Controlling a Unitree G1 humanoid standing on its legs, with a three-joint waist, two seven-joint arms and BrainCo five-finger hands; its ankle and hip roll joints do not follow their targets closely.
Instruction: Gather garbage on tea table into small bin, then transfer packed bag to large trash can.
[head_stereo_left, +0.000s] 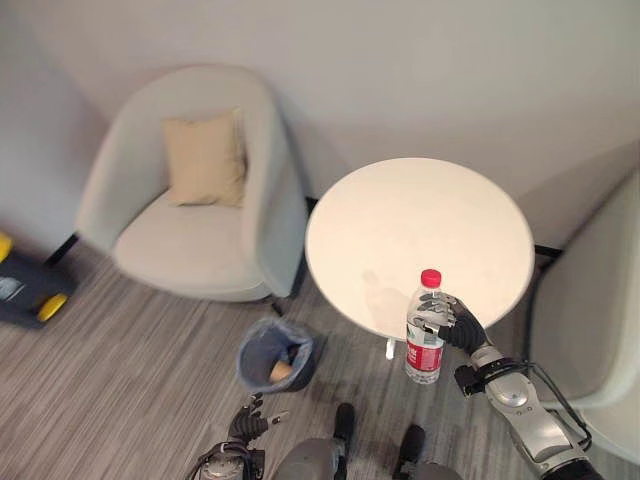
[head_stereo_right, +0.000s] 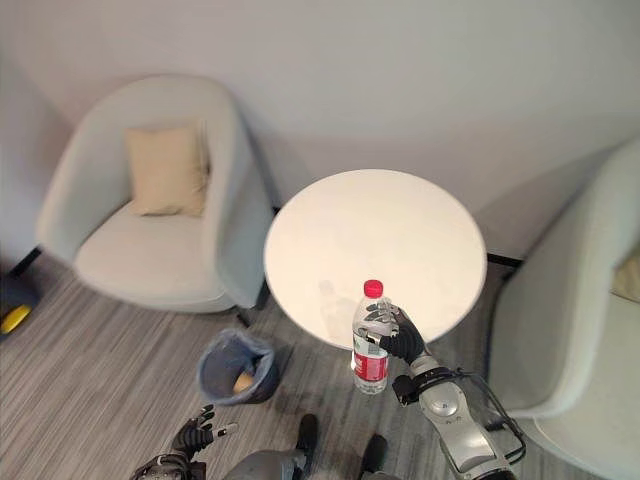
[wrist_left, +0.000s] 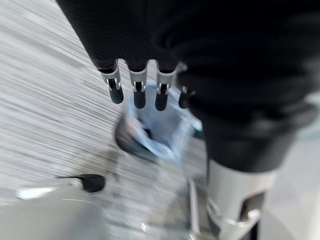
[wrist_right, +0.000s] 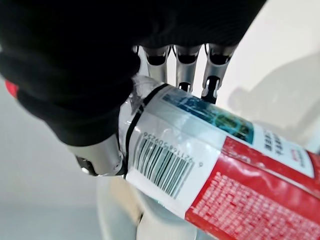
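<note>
The water bottle (head_stereo_left: 424, 330), red-capped and upright, is clamped in the right hand (head_stereo_left: 455, 322) at the near edge of the round white table (head_stereo_left: 400, 225), whose top looks bare otherwise. Down on the carpet to the left sits the small bin (head_stereo_left: 268, 352), bag-lined, with something tan already inside. The left hand (head_stereo_left: 247, 418) hangs low near it, fingers relaxed and apart. I'd say the gathering is nearly finished; dropping the bottle in and hauling the bag away remain.
</note>
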